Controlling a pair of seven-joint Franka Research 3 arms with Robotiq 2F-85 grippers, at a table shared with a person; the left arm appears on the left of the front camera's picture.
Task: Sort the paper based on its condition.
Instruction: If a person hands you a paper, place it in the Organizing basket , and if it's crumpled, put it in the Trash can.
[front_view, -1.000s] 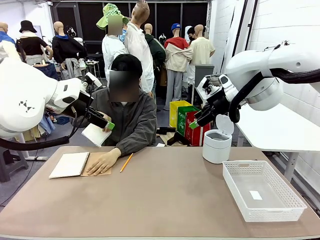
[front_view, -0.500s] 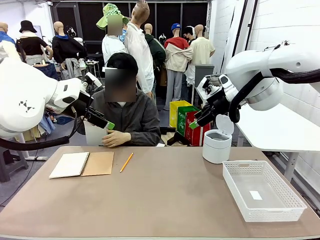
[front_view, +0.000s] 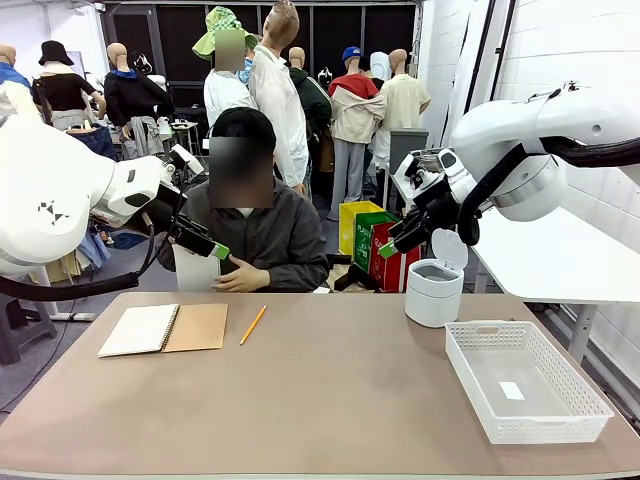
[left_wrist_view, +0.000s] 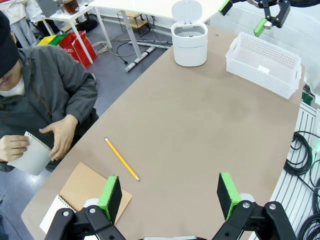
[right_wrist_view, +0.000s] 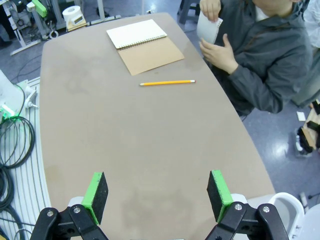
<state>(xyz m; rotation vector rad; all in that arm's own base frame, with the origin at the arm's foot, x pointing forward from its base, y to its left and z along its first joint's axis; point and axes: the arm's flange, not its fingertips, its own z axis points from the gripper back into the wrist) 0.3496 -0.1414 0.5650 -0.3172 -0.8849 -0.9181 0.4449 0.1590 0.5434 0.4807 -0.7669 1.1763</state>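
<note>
Front view is showing the person's hand (front_view: 240, 278) holding the paper (front_view: 192, 272) at ten o'clock, off the table (front_view: 330, 400). Left gripper (left_wrist_view: 170, 189) and right gripper (right_wrist_view: 157, 194) are hanging wide open, empty. Sorting is barely starting, I think.

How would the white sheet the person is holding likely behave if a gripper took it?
The sheet looks thin and single, so it is probably very light and floppy, likely drooping beyond a grip. Its edge of spiral holes suggests it could tear or crease if pinched hard. The person's hand steadies it, hinting it bends easily.
</note>
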